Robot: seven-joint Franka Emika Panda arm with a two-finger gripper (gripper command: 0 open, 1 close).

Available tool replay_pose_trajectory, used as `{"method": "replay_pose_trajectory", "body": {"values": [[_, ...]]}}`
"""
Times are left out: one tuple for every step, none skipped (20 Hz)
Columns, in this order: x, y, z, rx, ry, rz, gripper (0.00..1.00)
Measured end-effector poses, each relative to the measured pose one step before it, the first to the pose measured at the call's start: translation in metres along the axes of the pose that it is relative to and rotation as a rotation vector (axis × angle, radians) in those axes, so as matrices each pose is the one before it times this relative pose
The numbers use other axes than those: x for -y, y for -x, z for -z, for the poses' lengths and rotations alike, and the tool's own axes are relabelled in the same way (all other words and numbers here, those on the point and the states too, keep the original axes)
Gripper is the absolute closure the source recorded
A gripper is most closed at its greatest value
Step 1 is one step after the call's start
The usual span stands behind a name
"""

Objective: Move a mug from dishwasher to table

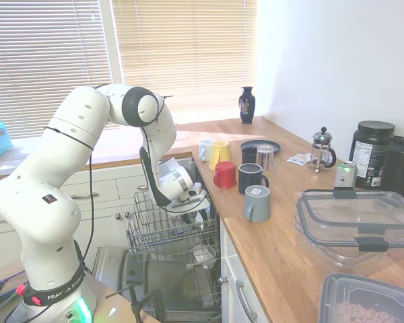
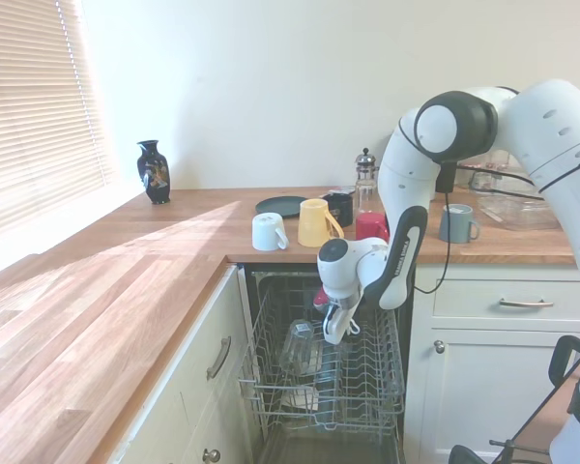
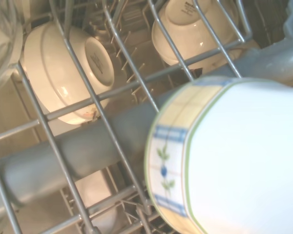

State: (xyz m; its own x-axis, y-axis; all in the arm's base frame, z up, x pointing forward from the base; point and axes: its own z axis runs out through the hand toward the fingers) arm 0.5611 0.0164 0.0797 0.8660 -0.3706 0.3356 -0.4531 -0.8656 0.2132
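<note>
Gripper hangs low over the dishwasher's pulled-out upper rack, with the arm folded down from above, probably because the rack can only be reached from the top. Neither outside view is clear enough to tell whether it is spread or closed on anything.

The mug fills the wrist view just above the rack wires. It is white with a yellow, blue and green band round the rim, and it lies on its side to the camera. It is right at the gripper, but I cannot tell whether it is held or resting on the rack. Below the rack, two white bowls sit tilted in the lower basket. An upturned clear glass stands in the rack beside the gripper.

Above and beyond the rack runs the table, the likely destination. A yellow mug and a red mug stand close to its edge over the dishwasher, with other dishes around them. A dark vase stands farthest off, by the window.
</note>
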Motion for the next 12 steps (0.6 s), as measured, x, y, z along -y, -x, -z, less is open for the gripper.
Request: {"method": "replay_pose_trajectory", "body": {"values": [[0.00022,-0.00007,0.00026,-0.0002,-0.00033,-0.00266,1.0],[0.0001,-0.00013,0.00017,0.00011,0.00014,-0.00347,1.0],[0.00005,-0.00014,0.00014,-0.00006,0.00058,-0.00273,1.0],[0.00001,-0.00003,0.00004,-0.00006,-0.00004,-0.00241,1.0],[0.00002,-0.00012,0.00017,-0.0002,-0.00016,-0.00232,1.0],[0.00005,-0.00027,0.00038,-0.0006,-0.00036,-0.00369,1.0],[0.00015,-0.0005,0.00075,-0.00137,-0.00064,-0.00457,1.0],[0.00008,-0.0009,0.0015,-0.0025,-0.00103,-0.00534,1.0],[-0.00005,-0.00107,0.00237,-0.00348,-0.00136,-0.00687,1.0],[-0.0005,-0.00138,0.00291,-0.00536,-0.00121,-0.00577,1.0],[-0.00133,-0.00118,0.00408,-0.00771,-0.00123,-0.00374,1.0],[-0.00063,-0.00214,0.00595,-0.00882,-0.00455,-0.00721,1.0]]}}
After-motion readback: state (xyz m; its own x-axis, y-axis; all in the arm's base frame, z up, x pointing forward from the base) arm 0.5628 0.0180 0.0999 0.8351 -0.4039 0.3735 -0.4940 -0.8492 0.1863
